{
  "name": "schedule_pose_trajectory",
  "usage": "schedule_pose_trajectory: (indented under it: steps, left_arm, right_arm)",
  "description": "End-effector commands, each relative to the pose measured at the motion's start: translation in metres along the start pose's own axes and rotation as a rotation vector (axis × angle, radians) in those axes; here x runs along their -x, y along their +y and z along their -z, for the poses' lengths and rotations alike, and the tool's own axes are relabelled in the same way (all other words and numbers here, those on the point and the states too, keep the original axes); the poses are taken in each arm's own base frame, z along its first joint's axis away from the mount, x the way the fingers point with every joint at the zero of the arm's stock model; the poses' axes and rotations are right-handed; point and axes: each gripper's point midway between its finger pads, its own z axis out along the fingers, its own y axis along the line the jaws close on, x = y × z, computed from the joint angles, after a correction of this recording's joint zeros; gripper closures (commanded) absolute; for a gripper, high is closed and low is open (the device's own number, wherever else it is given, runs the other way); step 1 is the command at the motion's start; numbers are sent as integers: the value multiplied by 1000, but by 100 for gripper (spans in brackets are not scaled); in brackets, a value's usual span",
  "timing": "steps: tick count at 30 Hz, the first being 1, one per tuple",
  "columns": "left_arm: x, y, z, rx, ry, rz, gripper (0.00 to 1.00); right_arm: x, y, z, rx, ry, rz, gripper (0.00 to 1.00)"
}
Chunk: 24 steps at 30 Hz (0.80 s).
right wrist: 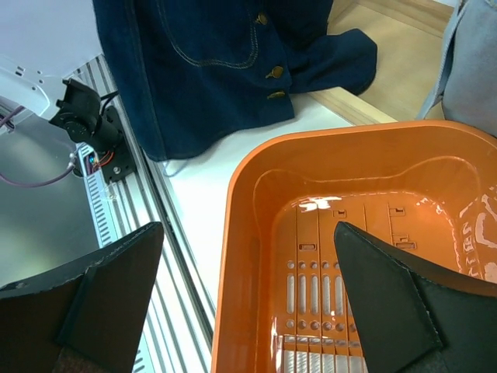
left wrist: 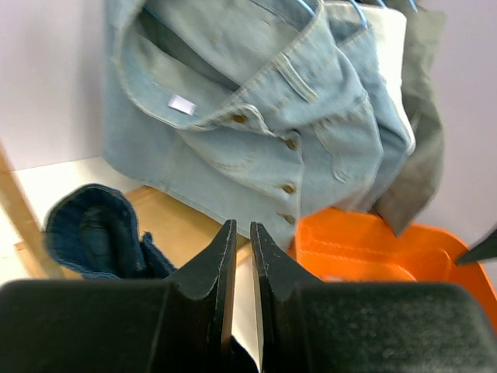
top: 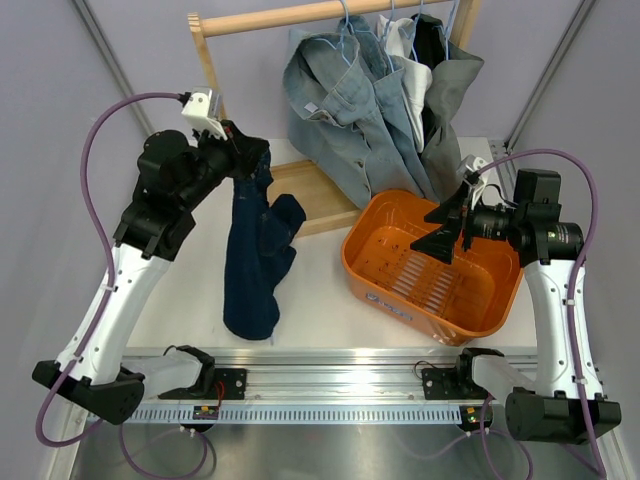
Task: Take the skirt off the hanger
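- The left gripper (top: 240,145) has its jaws nearly together, pinched on the top end of the skirt (top: 255,260). The cloth hangs from it toward 6 o'clock, with its low end hanging free above the table (top: 320,290).
- So the skirt's long axis runs 12 to 6 in the top view, with the grip at the 12 end. A loose fold sticks out toward 3 o'clock about halfway down.
- The right gripper (top: 447,222) is spread wide with nothing in it. It hovers over the orange basket (top: 365,285), well off at 3 o'clock from the skirt, so the left arm is plainly the nearer one.
- Most hangers (top: 345,22) I can see hook on the rail (top: 280,17) at 12 o'clock, above the jacket (top: 340,100). A light blue hanger's hook shows at the skirt's low end, so I'd guess it is not yet free, though its waist is tucked behind the left gripper.
- From the left wrist the fingers (left wrist: 221,264) leave only a thin slit, and no cloth is visible between the tips.
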Motion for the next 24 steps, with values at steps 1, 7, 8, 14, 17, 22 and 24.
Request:
schedule_pose_trajectory:
  steps: [1,7,8,14,17,22,24]
  left_arm:
    - [18,-28,12,-151,-60,-4,100]
    - [-17,-64,36,-389,60,-8,100]
    - [-17,-69,41,-421,68,-11,100]
    - [-35,-97,69,-621,196,-28,100]
    - [-46,-99,79,-639,249,-4,100]
    - [-80,-95,96,-629,322,95,100]
    - [-104,-89,107,-601,362,146,100]
  right_arm:
    - [8,7,-2,21,-19,44,1]
    - [8,24,-27,148,12,81,0]
    - [8,27,-32,169,20,101,1]
    - [16,41,-65,316,23,296,1]
    - [30,37,-77,343,9,295,0]
    - [31,40,-94,389,27,298,1]
    - [22,46,-100,415,46,294,0]
